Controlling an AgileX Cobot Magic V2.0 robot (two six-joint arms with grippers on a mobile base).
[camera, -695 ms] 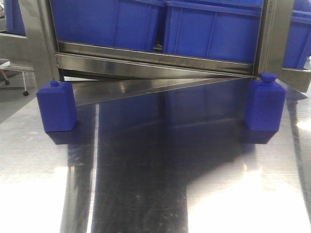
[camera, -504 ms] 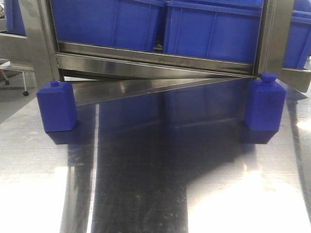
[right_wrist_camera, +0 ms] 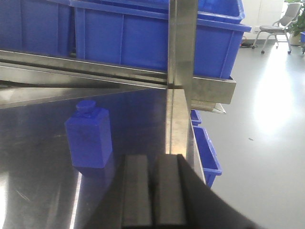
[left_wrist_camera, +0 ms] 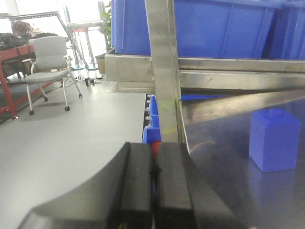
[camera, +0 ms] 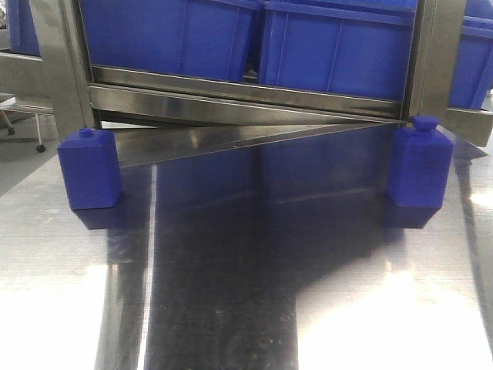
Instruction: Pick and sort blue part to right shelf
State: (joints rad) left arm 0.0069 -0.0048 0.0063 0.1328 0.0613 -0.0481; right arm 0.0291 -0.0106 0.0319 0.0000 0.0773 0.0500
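The blue part (camera: 90,168), a squat block with a small nub, stands on the steel table at the far left, close to a rack upright. In the left wrist view the blue part (left_wrist_camera: 275,139) sits ahead and to the right of my left gripper (left_wrist_camera: 153,148). That gripper is shut with nothing in it. A taller blue bottle block (camera: 420,166) with a bigger cap stands at the far right. The bottle block (right_wrist_camera: 89,136) is ahead and left of my right gripper (right_wrist_camera: 152,160), which is shut and empty. Neither gripper shows in the front view. The steel shelf rack (camera: 246,96) crosses behind both blocks.
Large blue crates (camera: 339,46) fill the rack above its front rail. Steel uprights (left_wrist_camera: 164,71) (right_wrist_camera: 181,57) rise just ahead of each gripper. Low blue bins (right_wrist_camera: 206,148) sit on the floor beside the table. An office chair (left_wrist_camera: 47,59) stands far left.
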